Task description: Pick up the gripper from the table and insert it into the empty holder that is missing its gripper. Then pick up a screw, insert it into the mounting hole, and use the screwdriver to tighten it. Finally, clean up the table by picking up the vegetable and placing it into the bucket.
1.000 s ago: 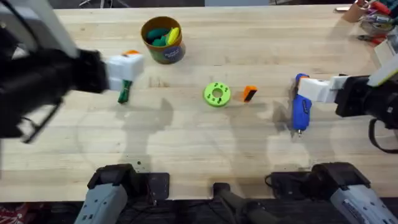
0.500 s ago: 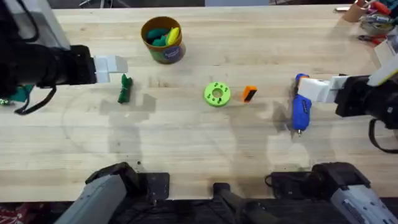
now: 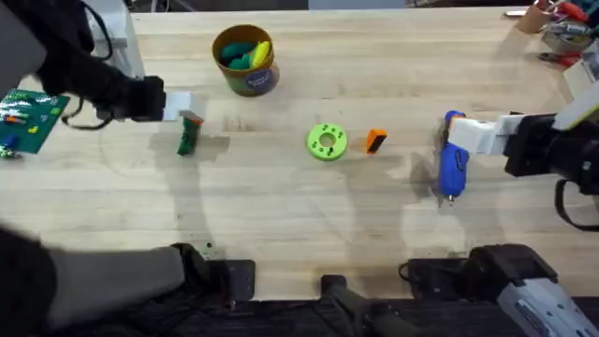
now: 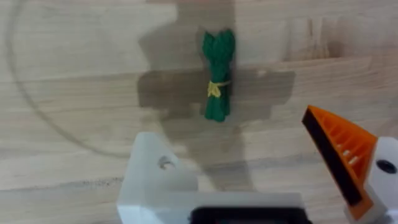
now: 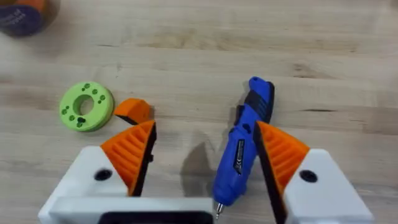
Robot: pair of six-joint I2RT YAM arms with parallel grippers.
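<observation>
Blue powered screwdriver on right of light wooden plank table, metal tip toward near edge. Right gripper parked over its far end, white fingers with orange ribbed pads spread either side, nothing clamped; judged idle. Left: left gripper over far end of small dark green bundled toy vegetable, fingers apart, empty; judged not picking it up yet. Farther: round yellow-orange bucket, already holding toy pieces.
</observation>
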